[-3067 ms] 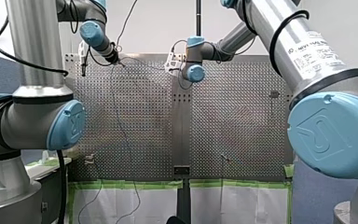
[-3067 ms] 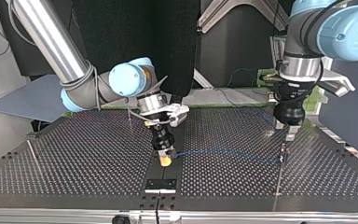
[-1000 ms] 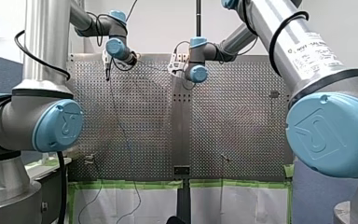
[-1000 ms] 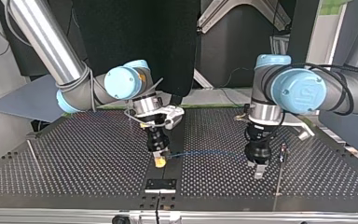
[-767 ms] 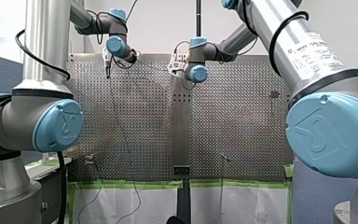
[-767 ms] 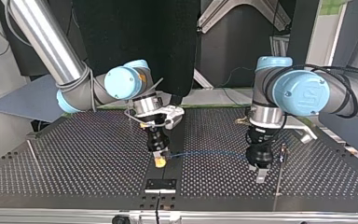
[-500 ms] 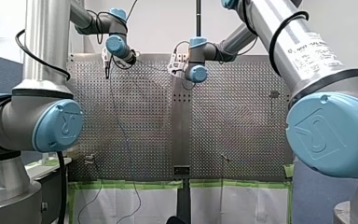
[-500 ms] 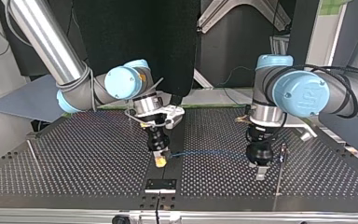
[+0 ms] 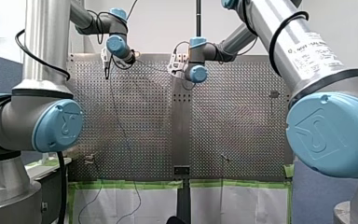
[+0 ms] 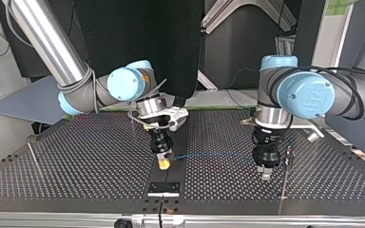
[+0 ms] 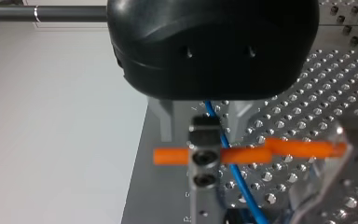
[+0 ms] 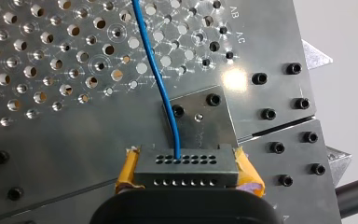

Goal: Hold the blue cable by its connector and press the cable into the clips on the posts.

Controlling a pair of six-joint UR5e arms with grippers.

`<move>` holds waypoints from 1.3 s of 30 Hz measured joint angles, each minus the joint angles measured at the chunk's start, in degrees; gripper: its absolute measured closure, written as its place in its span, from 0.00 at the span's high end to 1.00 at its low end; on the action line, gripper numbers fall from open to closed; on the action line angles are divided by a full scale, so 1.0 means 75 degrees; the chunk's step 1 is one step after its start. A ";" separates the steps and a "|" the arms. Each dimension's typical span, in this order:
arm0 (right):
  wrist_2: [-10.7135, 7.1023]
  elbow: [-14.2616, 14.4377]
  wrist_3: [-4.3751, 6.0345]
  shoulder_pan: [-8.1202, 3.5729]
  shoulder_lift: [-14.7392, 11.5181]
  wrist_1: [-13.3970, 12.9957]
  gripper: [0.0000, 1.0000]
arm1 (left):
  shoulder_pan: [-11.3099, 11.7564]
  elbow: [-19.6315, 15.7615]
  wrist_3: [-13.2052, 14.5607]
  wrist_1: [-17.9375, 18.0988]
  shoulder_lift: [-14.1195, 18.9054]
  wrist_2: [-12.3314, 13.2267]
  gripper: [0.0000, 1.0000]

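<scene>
The blue cable (image 10: 218,155) runs level above the perforated table (image 10: 76,175) between my two grippers. My right gripper (image 10: 163,164), with yellow pads (image 12: 128,173), is shut on the black connector (image 12: 186,170), and the cable (image 12: 161,84) leaves the connector's top. My left gripper (image 10: 265,175) hangs over the cable beside a thin post (image 10: 288,154). In the left wrist view its metal fingers (image 11: 164,120) stand apart, so it is open (image 11: 199,127). The cable (image 11: 237,182) passes between them, beside a metal clip post (image 11: 203,186) crossed by an orange bar (image 11: 168,156).
A small bolted plate (image 10: 164,188) lies on the table's middle seam under the connector. Another thin rod (image 10: 33,159) stands at the top view's left. More posts (image 9: 223,157) show in the front view. A clear plastic piece (image 11: 326,182) sits beside the clip post.
My left gripper has shifted well past the thin post toward my right gripper and the table's near edge. My right gripper has held still with the connector.
</scene>
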 joint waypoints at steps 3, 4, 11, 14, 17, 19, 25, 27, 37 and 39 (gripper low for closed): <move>0.0000 0.0000 0.0000 0.0000 0.0001 0.0008 0.00 | -0.0029 0.0000 0.0011 -0.0002 0.0000 -0.0077 0.00; 0.0000 0.0000 0.0000 0.0000 0.0001 0.0013 0.00 | -0.0039 0.0000 0.0016 -0.0007 -0.0002 -0.0091 0.00; 0.0000 0.0000 0.0000 0.0001 0.0001 0.0037 0.00 | -0.0106 -0.0009 0.0020 -0.0036 0.0000 -0.0125 0.00; 0.0000 0.0003 0.0000 0.0000 0.0000 0.0044 0.00 | -0.0131 -0.0010 0.0014 -0.0063 -0.0001 -0.0180 0.00; 0.0007 0.0035 0.0000 -0.0011 0.0001 0.0046 0.00 | -0.0159 -0.0017 0.0012 -0.0096 -0.0002 -0.0223 0.00; 0.0008 0.0069 -0.0003 -0.0017 0.0000 0.0046 0.00 | -0.0179 -0.0039 0.0018 -0.0108 0.0000 -0.0240 0.00; 0.0015 0.0236 -0.0011 -0.0018 -0.0001 0.0039 0.00 | -0.0261 -0.0316 0.0100 0.0079 0.0000 -0.0262 0.00; 0.0018 0.0315 -0.0011 -0.0015 0.0000 0.0037 0.00 | -0.0283 -0.0461 0.0116 0.0209 0.0000 -0.0263 0.00; 0.0073 0.0902 -0.0087 0.0045 -0.0002 0.0001 0.00 | -0.0530 -0.1123 0.0137 0.0671 -0.0011 -0.0429 0.00; 0.0108 0.1020 -0.0161 0.0057 -0.0001 -0.0019 0.00 | -0.0604 -0.1263 0.0153 0.0734 -0.0063 -0.0490 0.00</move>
